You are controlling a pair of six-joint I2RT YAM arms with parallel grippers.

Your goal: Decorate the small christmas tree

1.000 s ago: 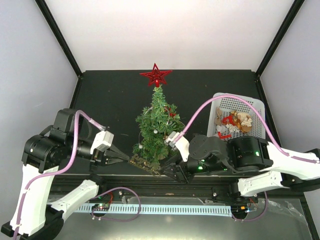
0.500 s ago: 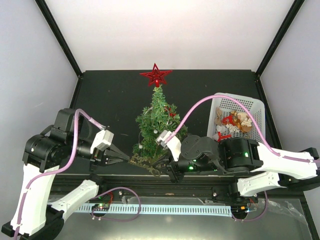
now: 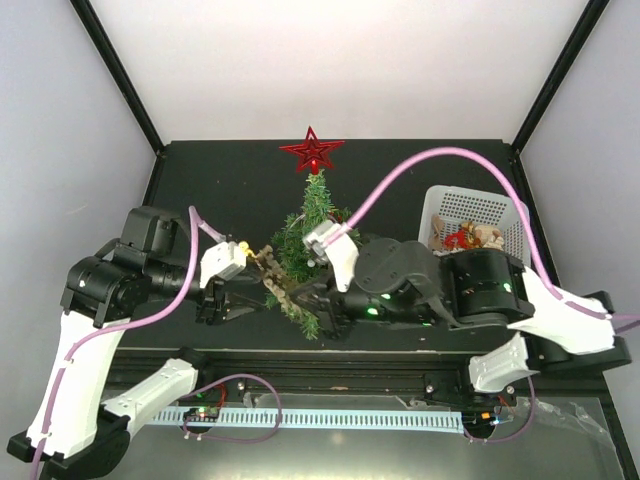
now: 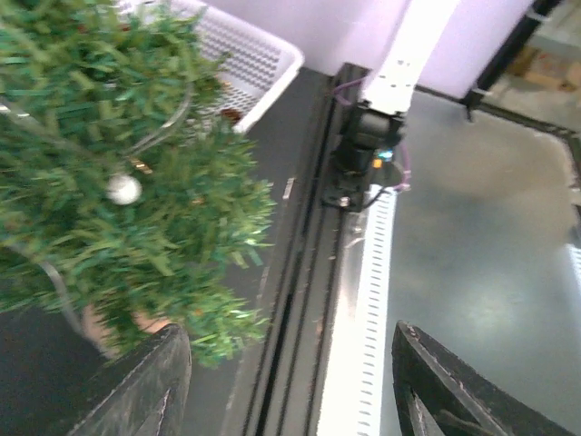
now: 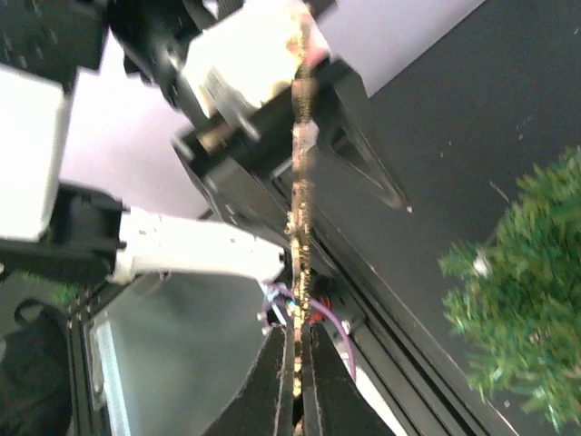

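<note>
The small christmas tree [image 3: 315, 205] stands mid-worktop and could tip or be dragged if the right gripper [image 5: 295, 343], pinched tight on the gold snowflake ornament [image 5: 300, 182], pulls while that ornament snags. The ornament seems to lie across the back of the left gripper [image 4: 289, 391], whose jaws gape wide and empty, though blur leaves that contact unsure. The white basket [image 3: 475, 200] by the right edge holds a few red and tan ornaments [image 3: 465, 238].
</note>
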